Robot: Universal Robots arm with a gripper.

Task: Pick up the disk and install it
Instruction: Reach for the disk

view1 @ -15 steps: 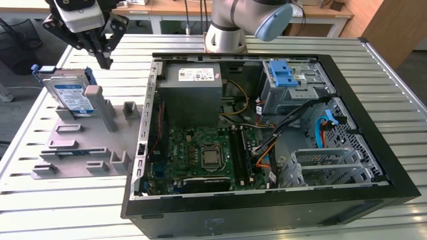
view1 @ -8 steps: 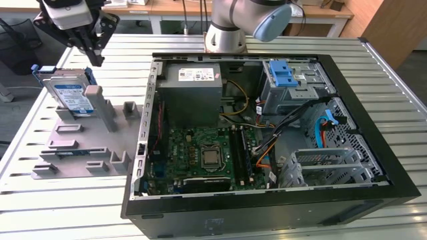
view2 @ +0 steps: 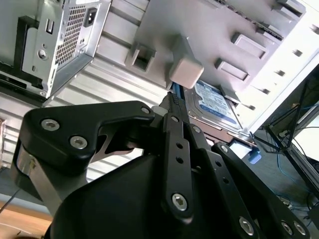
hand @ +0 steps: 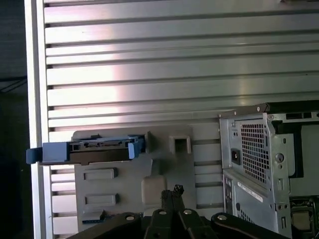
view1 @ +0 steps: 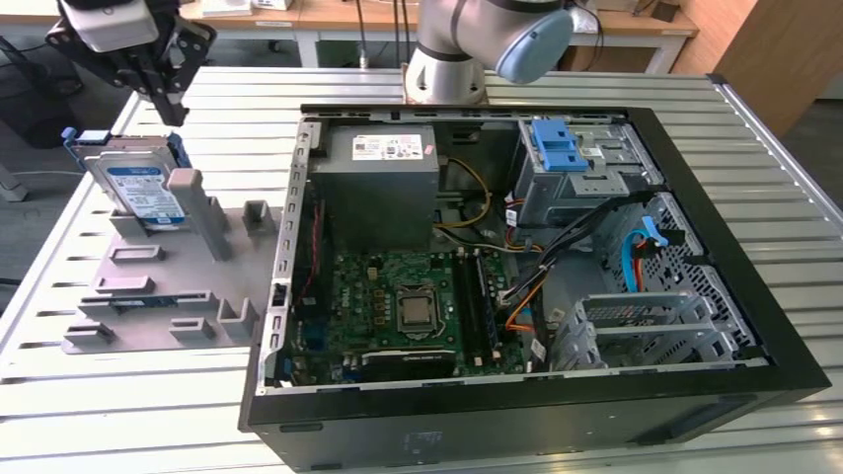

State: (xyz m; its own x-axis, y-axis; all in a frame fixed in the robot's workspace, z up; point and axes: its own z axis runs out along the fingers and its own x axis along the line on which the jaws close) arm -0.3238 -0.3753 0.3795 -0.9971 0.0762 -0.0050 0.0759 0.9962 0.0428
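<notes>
Black linkage-fingered gripper: fingertips drawn together to a point in both wrist views, nothing between them, so it reads as closed and empty. It hangs in the air, fingers pointing down, clear of everything. Directly under the tips: the tall square-topped grey post of the flat grey plastic holding fixture. The flat silver hard disk with blue-and-white label in its blue plastic carrier stands on edge in that fixture, just beside the post and touching its slot, on the exterior view's left of it. So the disk lies below the gripper and a little off to the exterior view's left, not straight beneath. Long axis of its upper edge runs across the exterior view, label face toward that camera. In the first wrist view that edge shows as a long blue-ended bar, apart from the fingertips. In the second wrist view the label face sits just beyond the post top. Judgement: pick-up not yet made. Fixture rests on the slatted aluminium table. The open black desktop tower case lies well apart, on the exterior view's right, with its grey metal drive cage.
</notes>
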